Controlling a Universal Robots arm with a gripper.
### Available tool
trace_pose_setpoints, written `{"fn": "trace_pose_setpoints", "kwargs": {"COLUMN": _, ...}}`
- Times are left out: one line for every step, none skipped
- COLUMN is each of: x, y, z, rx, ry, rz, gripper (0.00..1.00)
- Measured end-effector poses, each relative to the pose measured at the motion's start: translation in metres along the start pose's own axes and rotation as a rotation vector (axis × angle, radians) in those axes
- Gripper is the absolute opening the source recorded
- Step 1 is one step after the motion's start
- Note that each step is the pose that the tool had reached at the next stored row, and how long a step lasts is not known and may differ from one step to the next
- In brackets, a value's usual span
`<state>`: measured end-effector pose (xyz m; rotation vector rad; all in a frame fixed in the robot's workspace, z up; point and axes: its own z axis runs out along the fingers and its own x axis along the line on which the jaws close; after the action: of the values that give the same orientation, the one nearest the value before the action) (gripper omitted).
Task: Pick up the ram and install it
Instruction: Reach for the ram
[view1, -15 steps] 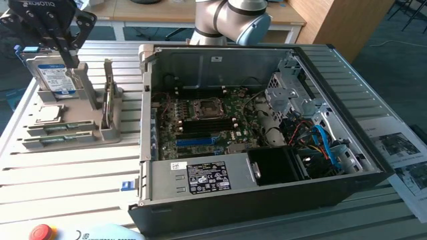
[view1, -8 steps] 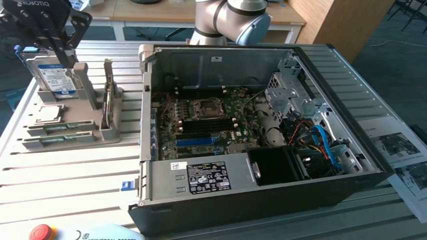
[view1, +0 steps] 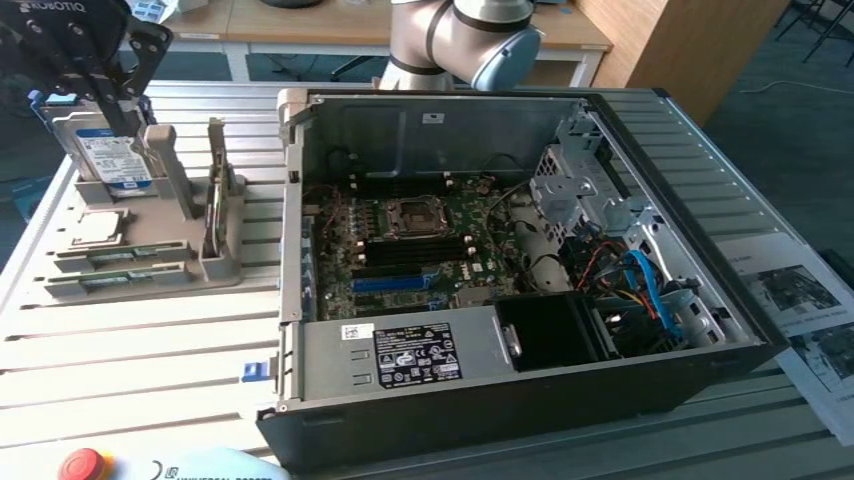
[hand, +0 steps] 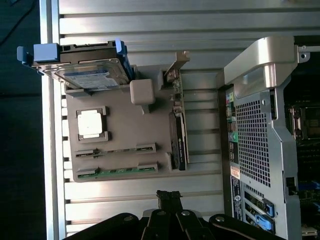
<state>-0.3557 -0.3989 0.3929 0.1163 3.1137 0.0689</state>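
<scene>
Exterior view: a slatted aluminium counter (view1: 147, 350) carries a matte grey moulded parts holder (view1: 200, 262). The ram (view1: 120, 281) lies on edge in the slot at the holder's outer rim, a thin green strip; a second parallel slot (view1: 127, 255) sits just inside it. A square silver CPU (view1: 96, 228) rests flat in a recess of the holder, and a boxy hard drive (view1: 110, 160) with a blue-white label stands upright at the holder's far end. The black gripper (view1: 114, 95) hangs above that end, its fingers drawn together and empty. Beside the holder stands an open black computer case (view1: 534, 400), holding a green motherboard (view1: 441, 255) and a grey power supply (view1: 400, 355).

Wrist view: the gripper (hand: 169, 197) has its black fingertips pressed together, holding nothing, just off the holder (hand: 125, 132). The ram (hand: 120, 171) fills the holder's nearest slot. The CPU (hand: 91, 123) and the hard drive (hand: 80, 70) lie beyond.
</scene>
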Motion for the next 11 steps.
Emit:
{"fn": "trace_pose_setpoints", "kwargs": {"x": 0.000, "y": 0.0000, "z": 0.0000, "rx": 0.0000, "ry": 0.0000, "rz": 0.000, "gripper": 0.10}}
{"fn": "trace_pose_setpoints", "kwargs": {"x": 0.002, "y": 0.0000, "z": 0.0000, "rx": 0.0000, "ry": -0.0001, "rz": 0.000, "gripper": 0.10}}
{"fn": "trace_pose_setpoints", "kwargs": {"x": 0.004, "y": -0.0002, "z": -0.0001, "rx": 0.0001, "ry": 0.0000, "rz": 0.000, "gripper": 0.10}}
{"fn": "trace_pose_setpoints", "kwargs": {"x": 0.007, "y": -0.0005, "z": -0.0002, "rx": 0.0001, "ry": 0.0000, "rz": 0.000, "gripper": 0.10}}
{"fn": "trace_pose_setpoints", "kwargs": {"x": 0.011, "y": -0.0007, "z": -0.0002, "rx": 0.0000, "ry": -0.0001, "rz": 0.000, "gripper": 0.10}}
{"fn": "trace_pose_setpoints", "kwargs": {"x": 0.014, "y": -0.0010, "z": -0.0003, "rx": 0.0000, "ry": -0.0001, "rz": 0.000, "gripper": 0.10}}
{"fn": "trace_pose_setpoints", "kwargs": {"x": 0.017, "y": -0.0013, "z": -0.0004, "rx": 0.0000, "ry": -0.0001, "rz": 0.000, "gripper": 0.10}}
{"fn": "trace_pose_setpoints", "kwargs": {"x": 0.021, "y": -0.0015, "z": -0.0006, "rx": 0.0000, "ry": 0.0000, "rz": 0.000, "gripper": 0.10}}
{"fn": "trace_pose_setpoints", "kwargs": {"x": 0.024, "y": -0.0017, "z": -0.0006, "rx": 0.0000, "ry": 0.0000, "rz": 0.000, "gripper": 0.10}}
{"fn": "trace_pose_setpoints", "kwargs": {"x": 0.027, "y": -0.0020, "z": -0.0007, "rx": 0.0000, "ry": -0.0001, "rz": 0.000, "gripper": 0.10}}
{"fn": "trace_pose_setpoints", "kwargs": {"x": 0.030, "y": -0.0022, "z": -0.0007, "rx": 0.0000, "ry": -0.0001, "rz": 0.000, "gripper": 0.10}}
